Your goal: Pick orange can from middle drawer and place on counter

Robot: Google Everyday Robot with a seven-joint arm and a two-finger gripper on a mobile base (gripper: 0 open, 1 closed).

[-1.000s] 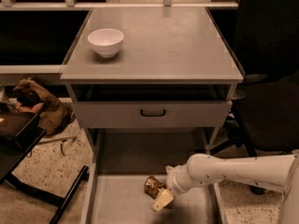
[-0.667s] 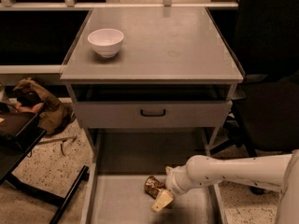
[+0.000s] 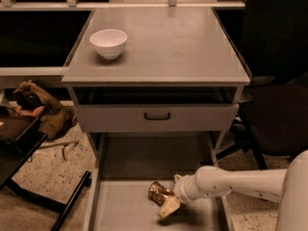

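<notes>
Glossy gripper (image 3: 169, 201) at shiny orange can (image 3: 157, 191), in matt middle drawer (image 3: 122, 208).

High front view, looking down: counter (image 3: 192, 47), middle drawer (image 3: 122, 213), pincer (image 3: 166, 202) bottom-centre.

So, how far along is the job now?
Done: the drawer stands open. In hand: the gripper is at the can, which lies in the drawer, not lifted. Left: raise the can and set it on the counter, where a bowl stands.
</notes>
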